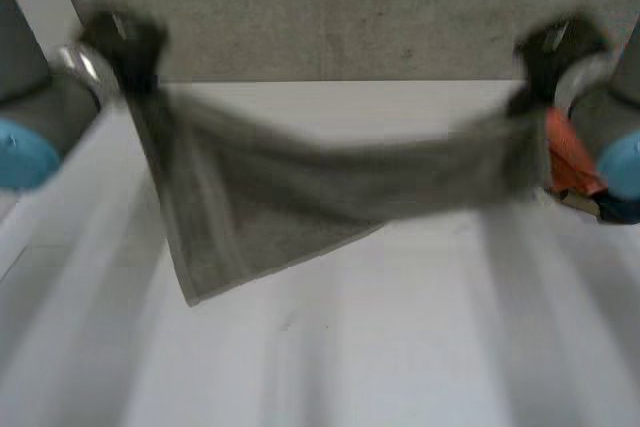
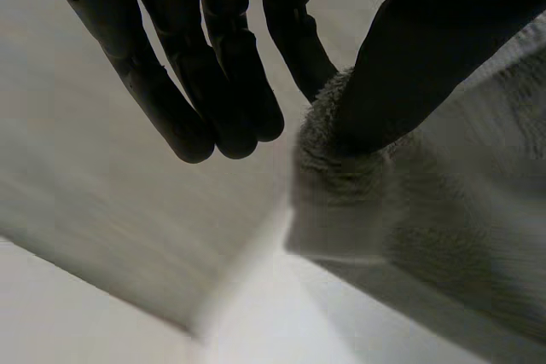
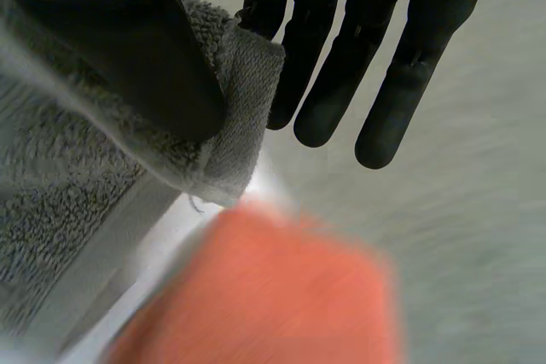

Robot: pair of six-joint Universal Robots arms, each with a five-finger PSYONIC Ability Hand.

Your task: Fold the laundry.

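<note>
A grey towel (image 1: 300, 192) hangs in the air above the white table (image 1: 380, 347), stretched between my two hands and sagging in the middle, one loose corner drooping low on the left side. My left hand (image 1: 125, 47) holds its upper left corner; in the left wrist view the thumb (image 2: 401, 66) presses the towel's corner (image 2: 341, 151) against a finger. My right hand (image 1: 550, 52) holds the upper right corner; in the right wrist view the thumb (image 3: 145, 57) pinches the towel's hem (image 3: 230, 108) against the fingers.
An orange thing (image 1: 570, 157) lies on the table under my right hand, seen too in the right wrist view (image 3: 273, 296). A grey wall (image 1: 340, 7) stands behind the table's far edge.
</note>
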